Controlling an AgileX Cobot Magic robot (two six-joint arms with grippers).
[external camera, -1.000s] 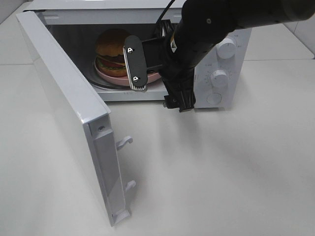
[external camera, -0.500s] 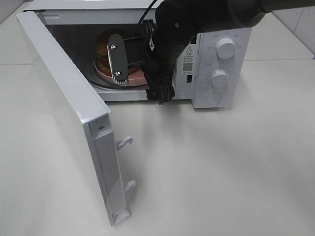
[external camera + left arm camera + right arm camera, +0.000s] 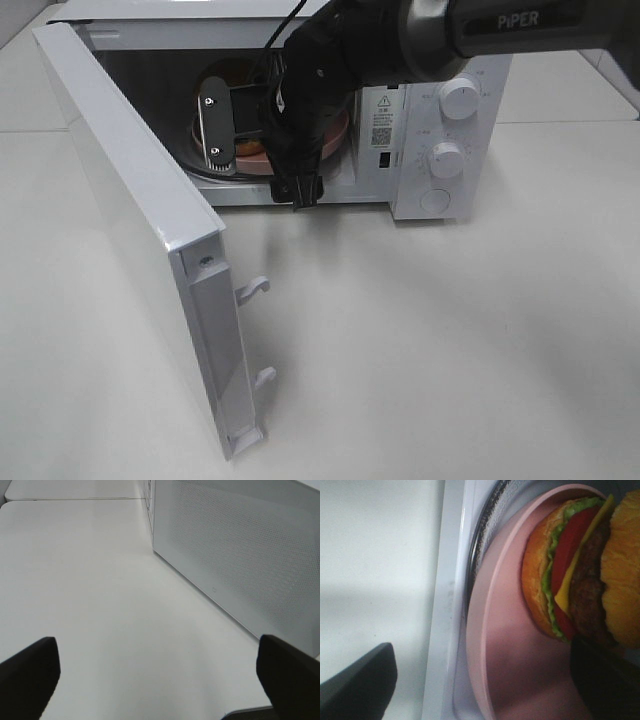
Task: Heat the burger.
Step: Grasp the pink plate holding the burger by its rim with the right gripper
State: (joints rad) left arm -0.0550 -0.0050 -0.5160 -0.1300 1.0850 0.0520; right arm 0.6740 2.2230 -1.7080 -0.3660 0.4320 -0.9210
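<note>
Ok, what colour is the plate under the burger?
Pink. The plate under the burger shows best in the right wrist view.

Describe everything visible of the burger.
The burger sits on a pink plate inside the open microwave. The right wrist view shows golden-brown bun halves, green lettuce, red tomato, yellow cheese and a dark patty. It looks intact. The right gripper, jaws open, is beside it, over the plate's rim, and mostly hides it from above.

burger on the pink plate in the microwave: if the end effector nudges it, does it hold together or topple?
The burger is a tall stack of loose layers (bun, lettuce, tomato, cheese, patty), so a side push probably shears it rather than moving it whole. It sits on the smooth pink plate, so it may also slide. The domed bun looks soft and likely dents under pressure.
</note>
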